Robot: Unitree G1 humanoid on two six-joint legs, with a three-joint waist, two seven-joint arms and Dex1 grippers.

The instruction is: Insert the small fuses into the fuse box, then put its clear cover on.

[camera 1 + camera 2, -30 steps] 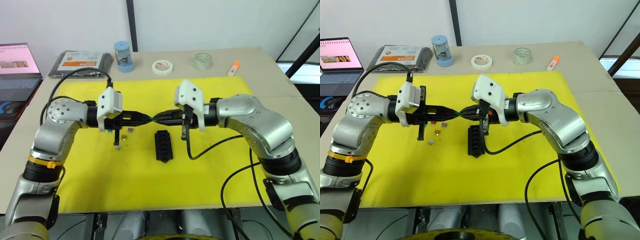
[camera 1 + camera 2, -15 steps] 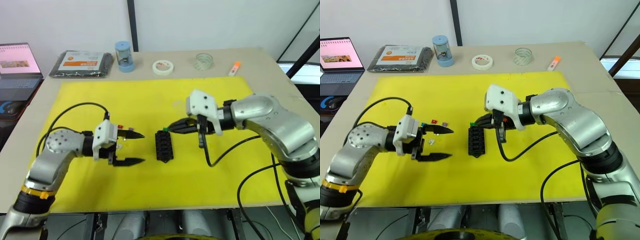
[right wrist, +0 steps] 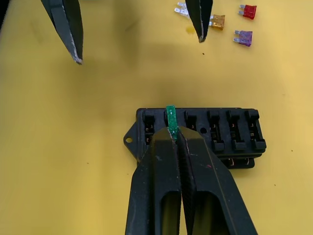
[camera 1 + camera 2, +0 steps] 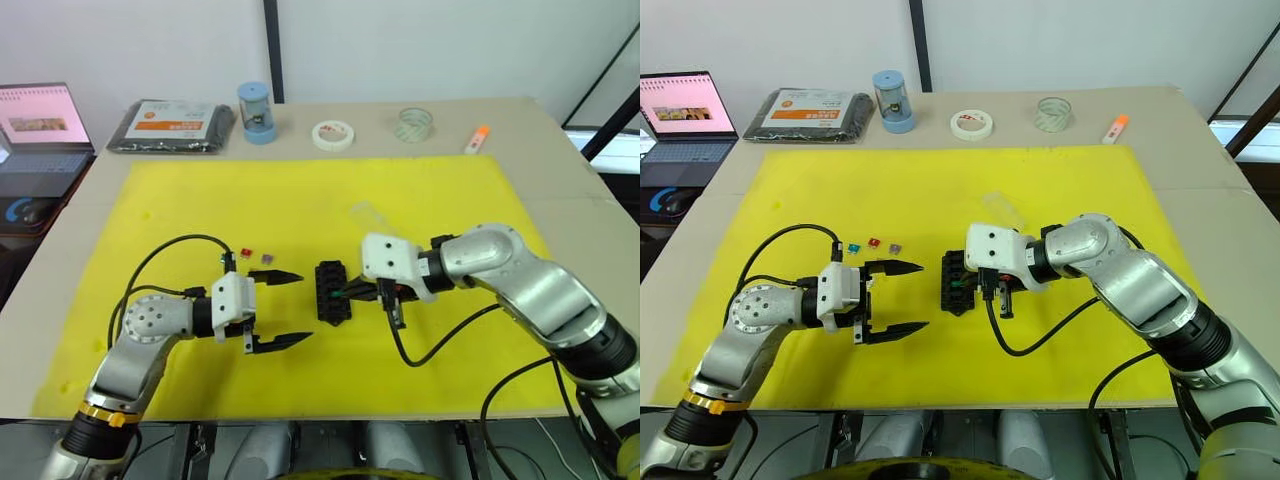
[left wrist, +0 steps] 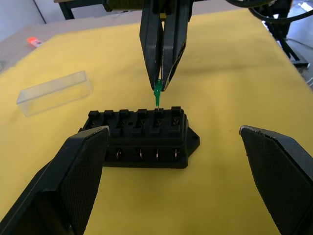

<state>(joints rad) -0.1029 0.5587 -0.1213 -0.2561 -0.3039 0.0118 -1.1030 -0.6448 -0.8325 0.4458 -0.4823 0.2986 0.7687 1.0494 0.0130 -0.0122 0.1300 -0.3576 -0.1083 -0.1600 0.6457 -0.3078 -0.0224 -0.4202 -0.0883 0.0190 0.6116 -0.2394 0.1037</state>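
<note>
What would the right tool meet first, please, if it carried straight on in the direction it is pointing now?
Most likely the fuse box: the right tool, shut on the green fuse, points down at the box's top, with the fuse's blades at a slot near one end. Whether the blades have entered is unclear.

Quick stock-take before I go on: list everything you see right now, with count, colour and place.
fuse box: 1, black, mid yellow mat
green fuse: 1, pinched over a fuse box slot
loose fuses: several visible, blue, red, purple, amber, clear; mat, left of box
clear cover: 1, transparent, mat behind box
yellow mat: 1, on table
tape rolls: white, clear, table's far edge
blue-lidded container: 1, far edge
black packet: 1, orange label, far left
orange-capped marker: 1, far right
laptop: 1, off table's left
left gripper: open, left of box
right gripper: shut on green fuse
</note>
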